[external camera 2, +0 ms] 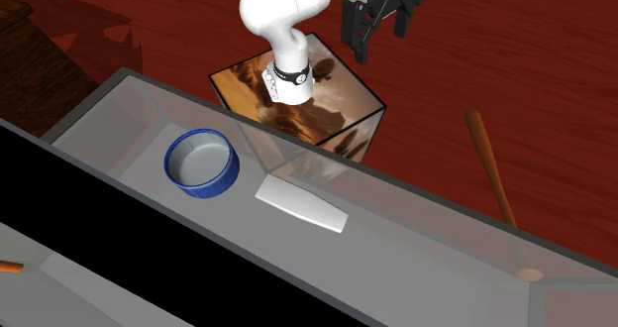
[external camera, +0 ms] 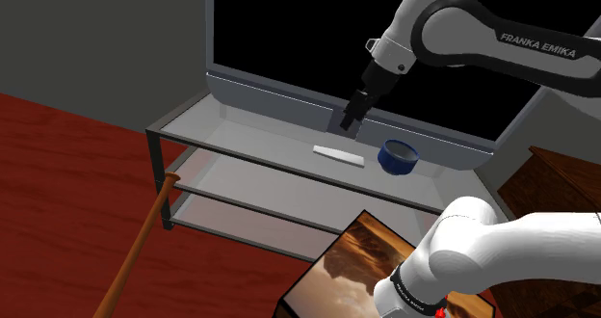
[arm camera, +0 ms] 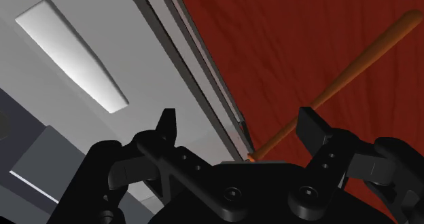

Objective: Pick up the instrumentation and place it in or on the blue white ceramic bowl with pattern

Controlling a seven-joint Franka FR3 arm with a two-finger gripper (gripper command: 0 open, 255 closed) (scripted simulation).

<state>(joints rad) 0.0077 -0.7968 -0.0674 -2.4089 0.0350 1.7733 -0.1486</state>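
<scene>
The instrument is a flat white elongated piece (external camera: 339, 154) lying on the top of a grey shelf unit (external camera: 252, 131). To its right in the shoulder view stands the blue bowl (external camera: 396, 163), empty. In the second exterior view the white piece (external camera 2: 302, 204) lies just right of the bowl (external camera 2: 198, 184). My black gripper (external camera: 349, 120) hangs open in the air above the shelf, over the white piece without touching it, with nothing between its fingers. From the wrist, the white piece (arm camera: 71, 53) lies off beyond one finger (arm camera: 168, 124), outside the open gripper (arm camera: 240, 124).
The shelf unit has two lower levels and a raised back rim (external camera: 289, 87) against a black area. A wooden stick (external camera: 140, 244) leans at its near corner over the red wood floor. The patterned stand box (external camera: 352, 263) sits near the shelf's front edge.
</scene>
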